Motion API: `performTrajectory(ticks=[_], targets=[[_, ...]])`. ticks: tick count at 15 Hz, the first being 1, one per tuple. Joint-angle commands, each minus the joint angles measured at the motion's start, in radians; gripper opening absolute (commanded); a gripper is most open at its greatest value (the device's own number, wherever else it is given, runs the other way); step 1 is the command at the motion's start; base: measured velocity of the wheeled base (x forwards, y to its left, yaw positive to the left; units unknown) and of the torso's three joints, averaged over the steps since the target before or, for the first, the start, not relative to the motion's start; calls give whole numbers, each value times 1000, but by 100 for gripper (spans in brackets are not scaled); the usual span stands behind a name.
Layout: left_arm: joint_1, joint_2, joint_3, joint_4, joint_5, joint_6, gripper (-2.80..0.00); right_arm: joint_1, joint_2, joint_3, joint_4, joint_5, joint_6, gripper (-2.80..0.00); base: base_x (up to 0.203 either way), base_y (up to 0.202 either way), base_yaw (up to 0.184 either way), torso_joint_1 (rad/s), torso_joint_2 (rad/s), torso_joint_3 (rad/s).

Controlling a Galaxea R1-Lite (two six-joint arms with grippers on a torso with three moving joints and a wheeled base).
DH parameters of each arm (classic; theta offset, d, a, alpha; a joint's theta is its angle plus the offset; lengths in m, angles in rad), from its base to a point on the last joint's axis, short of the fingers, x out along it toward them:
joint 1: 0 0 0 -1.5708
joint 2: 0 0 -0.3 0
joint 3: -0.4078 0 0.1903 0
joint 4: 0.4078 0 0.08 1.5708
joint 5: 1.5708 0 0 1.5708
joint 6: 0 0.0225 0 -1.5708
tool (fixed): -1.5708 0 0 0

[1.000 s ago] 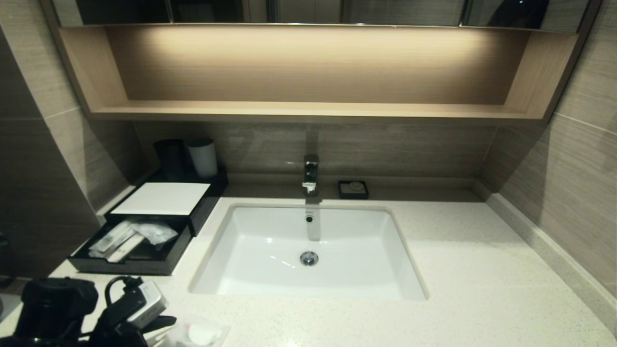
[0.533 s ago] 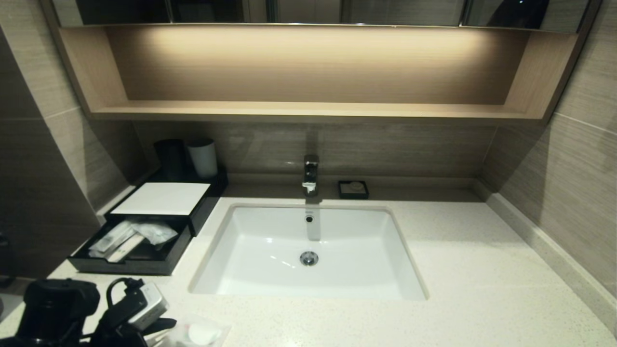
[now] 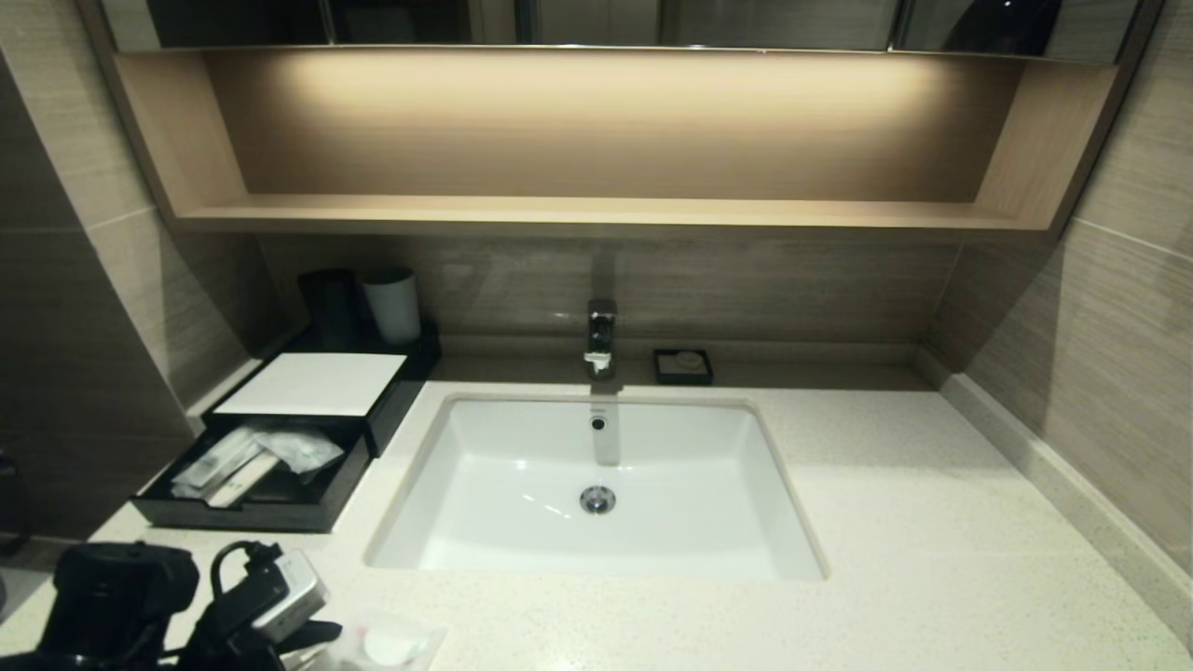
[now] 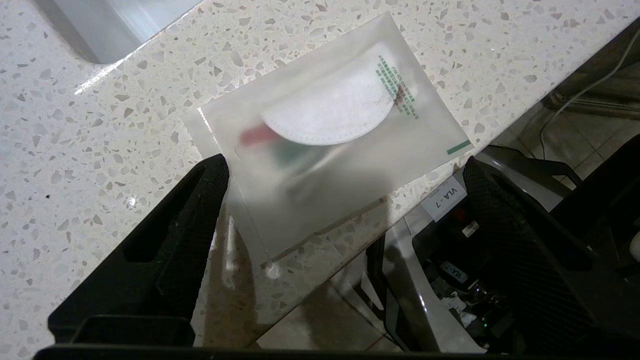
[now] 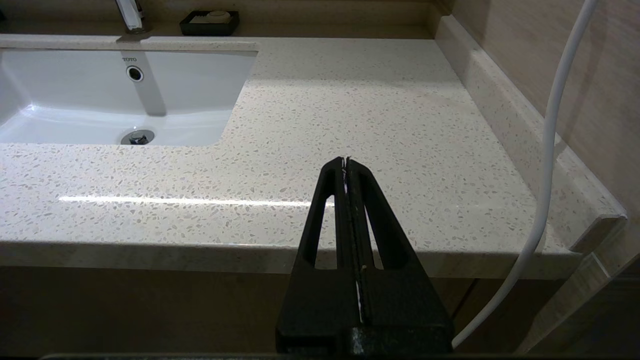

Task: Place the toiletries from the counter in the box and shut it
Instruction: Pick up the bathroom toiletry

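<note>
the left gripper (image 4: pixel 345 170) hangs over the near edge of the off-white speckled stone counter (image 3: pixel 885 522), low at the bottom left of the head view, its two black fingers (image 4: pixel 190 210) spread wide apart. between them, in the left wrist view, lies a squarish clear plastic packet with a white round disc inside (image 4: pixel 325 130); it rests flat on the stone right at the counter's front edge, with green print along one side. one finger's tip stands just beside a corner of the packet, the other finger is out past the counter edge, over the floor and the robot's base. neither finger is pinching it. in the head view the same packet shows at the very bottom of the frame, just right of the gripper (image 3: pixel 387 645).

the low black rectangular box with a flat white panel on top (image 3: pixel 312 384) sits at the middle left of the head view, left of the white rectangular sink basin (image 3: pixel 596 489). its front drawer (image 3: pixel 261 508) is pulled out toward the camera, and clear wrapped packets (image 3: pixel 256 457) lie inside it, one long and thin among them.

behind the box, at its far end, stand a black cup (image 3: pixel 328 303) and a pale cup (image 3: pixel 391 303). a chrome tap (image 3: pixel 601 337) rises behind the basin, with a small black square dish holding a pale round piece (image 3: pixel 683 365) just to its right. a light wooden wall shelf (image 3: pixel 596 210) runs across the upper part of the frame.

the right gripper (image 5: pixel 346 165) is parked in front of the counter's right part, above its level, its fingers pressed together with nothing between them.
</note>
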Motion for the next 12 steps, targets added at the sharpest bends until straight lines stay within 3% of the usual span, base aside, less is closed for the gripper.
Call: performTrajectory(ticks=[1,9,10,12], targets=[[1,8,4,-5,-3,8,0,0,0,2,0,0,1,-280,0,0,0,0,0,0],[1,8,3,-6,-2,8,0,0,0,2,0,0,0,-280,0,0,0,0,0,0],[1,9,1,-8,-2,8,-280,0,0,2,0,0,-1,-280,0,0,0,0,0,0],[1,9,3,-6,-2,7,-280,0,0,2,0,0,0,-280,0,0,0,0,0,0]])
